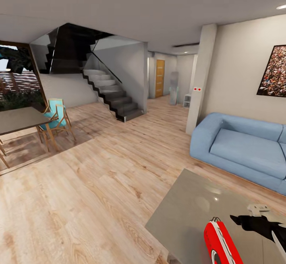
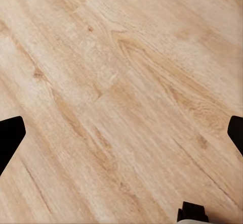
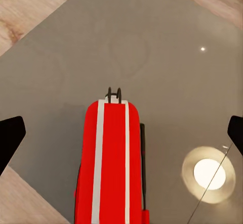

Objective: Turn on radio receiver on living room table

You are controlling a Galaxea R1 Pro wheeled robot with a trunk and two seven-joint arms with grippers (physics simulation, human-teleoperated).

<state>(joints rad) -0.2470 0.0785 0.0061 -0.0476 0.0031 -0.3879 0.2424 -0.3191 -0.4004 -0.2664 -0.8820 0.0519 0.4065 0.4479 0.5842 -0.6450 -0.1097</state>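
Right gripper (image 3: 121,133) — jaws spread wide, its two dark fingertips (image 3: 10,138) at opposite edges of the right wrist view, nothing held between them. Directly beneath it stands the radio receiver (image 3: 112,163), seen edge-on: red body, two white rim bands, thin wire handle at its far end. In the head view the same gripper (image 1: 258,222) hangs just beside the radio receiver (image 1: 220,242), whether touching or apart cannot be told. The radio stands on the table (image 1: 186,212), near its nearer end; the glossy grey top (image 3: 126,42) mirrors a round ceiling light.

Left gripper (image 2: 121,133) — likewise open, fingertips (image 2: 9,135) wide apart over bare wood-plank floor (image 2: 116,82).

Surroundings, head view: pale plank floor (image 1: 91,176) of the living room; a light-blue sofa (image 1: 242,149) beyond the table against a beige wall bearing a framed speckled picture (image 1: 274,71); a dark staircase (image 1: 111,93) at centre; a dining table (image 1: 18,119) with a wooden chair (image 1: 55,117) at far left.
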